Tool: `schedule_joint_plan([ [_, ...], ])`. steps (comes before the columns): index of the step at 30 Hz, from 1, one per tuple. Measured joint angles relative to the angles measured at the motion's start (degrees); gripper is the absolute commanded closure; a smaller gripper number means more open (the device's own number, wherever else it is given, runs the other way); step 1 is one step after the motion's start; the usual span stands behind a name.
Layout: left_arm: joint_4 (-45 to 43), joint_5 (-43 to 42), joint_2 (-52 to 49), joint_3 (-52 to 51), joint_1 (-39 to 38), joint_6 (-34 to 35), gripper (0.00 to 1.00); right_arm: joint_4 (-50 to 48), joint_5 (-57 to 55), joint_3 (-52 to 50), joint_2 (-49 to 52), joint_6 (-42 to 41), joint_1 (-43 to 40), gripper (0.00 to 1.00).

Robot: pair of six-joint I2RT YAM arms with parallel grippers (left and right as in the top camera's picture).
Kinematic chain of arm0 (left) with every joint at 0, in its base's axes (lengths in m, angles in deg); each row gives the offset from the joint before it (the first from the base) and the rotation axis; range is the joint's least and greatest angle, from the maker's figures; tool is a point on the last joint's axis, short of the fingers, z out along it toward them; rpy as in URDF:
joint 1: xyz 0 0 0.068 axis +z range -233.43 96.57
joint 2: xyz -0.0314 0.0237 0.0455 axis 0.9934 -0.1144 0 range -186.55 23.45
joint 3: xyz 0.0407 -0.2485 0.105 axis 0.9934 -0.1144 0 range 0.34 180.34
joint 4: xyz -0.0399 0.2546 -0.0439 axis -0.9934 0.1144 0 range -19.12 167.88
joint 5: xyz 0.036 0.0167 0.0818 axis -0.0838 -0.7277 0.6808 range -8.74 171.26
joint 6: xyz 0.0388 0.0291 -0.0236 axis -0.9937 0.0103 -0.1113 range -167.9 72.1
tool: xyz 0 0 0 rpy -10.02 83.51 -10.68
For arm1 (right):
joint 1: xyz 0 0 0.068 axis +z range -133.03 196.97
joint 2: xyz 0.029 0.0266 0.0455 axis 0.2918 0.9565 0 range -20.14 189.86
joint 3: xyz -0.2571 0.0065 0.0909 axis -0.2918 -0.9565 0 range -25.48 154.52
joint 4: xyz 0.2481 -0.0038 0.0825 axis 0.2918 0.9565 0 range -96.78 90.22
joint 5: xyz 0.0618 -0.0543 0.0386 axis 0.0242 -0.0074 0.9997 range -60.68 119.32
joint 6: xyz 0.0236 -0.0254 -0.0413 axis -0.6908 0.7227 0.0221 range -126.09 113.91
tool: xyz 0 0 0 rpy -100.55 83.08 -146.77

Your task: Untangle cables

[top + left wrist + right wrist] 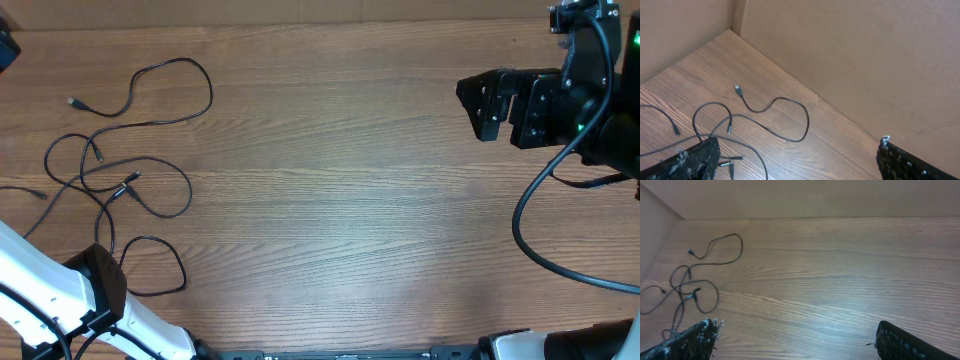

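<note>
- Risk: the cables (120,180) are lying in loose crossed loops on the left side of the table (350,200) — jaws closing on a crossing are probably pinching 2 strands and tightening the tangle.
- Cords are thin and flat, so fingers may be slipping off.
- L gripper (797,160) is hovering high up, off to the left, wide open, holding nothing.
- R gripper (475,108) is hanging well apart at the far right — also wide open, empty.

The cables (128,181) lie on the left part of the counter (350,200), spread in loose overlapping loops, with one strand reaching toward the far left corner. The left tool (800,167) is high up, beyond the left edge of the view, with only its arm showing at the near left. The right tool (472,108) hangs over the far right side, well apart from the cables.
</note>
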Motion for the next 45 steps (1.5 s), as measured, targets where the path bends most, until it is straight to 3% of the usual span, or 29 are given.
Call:
schedule_joint_plan([
  [5,0.0,0.0,0.0,0.0,0.0,0.0,0.0,-1.68,-1.2,-2.4,-0.2,0.5,0.0,0.0],
  [10,-0.02,0.0,0.0,0.0,0.0,0.0,0.01,-16.55,-1.7,-15.13,-6.05,0.85,0.0,0.0],
  [22,0.17,0.0,0.0,0.0,0.0,0.0,0.0,-67.3,-3.21,-76.3,-47.95,1.03,-2.75,0.0],
  [27,0.15,-0.02,0.0,0.0,0.0,0.0,0.0,-84.83,-3.58,-101.07,-62.07,1.07,-6.49,0.0],
  [32,0.17,-0.04,0.0,0.0,0.0,0.0,0.0,-97.55,-5.14,-119.49,-73.79,1.01,-7.61,0.0],
  [38,0.15,-0.02,0.0,0.0,0.0,0.0,0.0,-107.23,-6.82,-133.63,-81.31,1.03,-7.61,0.0],
  [45,0.15,-0.02,0.0,0.0,0.0,0.0,0.0,-108.48,-7.76,-140.52,-85.22,1.01,-7.61,0.0],
])
